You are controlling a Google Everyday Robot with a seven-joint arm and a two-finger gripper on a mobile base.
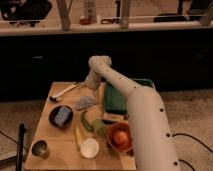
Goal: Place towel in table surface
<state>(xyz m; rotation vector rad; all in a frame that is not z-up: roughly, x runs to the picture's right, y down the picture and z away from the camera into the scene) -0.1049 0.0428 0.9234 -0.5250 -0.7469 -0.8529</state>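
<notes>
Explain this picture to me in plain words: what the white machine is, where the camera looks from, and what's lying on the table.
The thick white tube is a robot arm, seen from a camera looking down over the wooden table. Its gripper is at the arm's far end, low over a crumpled grey towel; whether it holds the towel is unclear. Also on the table: a green tray, a dark bowl with a blue sponge, a white cup, a small metal cup, an orange bowl and a white-handled utensil.

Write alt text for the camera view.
A white robot arm reaches over a wooden table, its gripper just above a grey towel lying on the tabletop. Nearby are a green tray, a dark bowl, a white cup and an orange bowl.
</notes>
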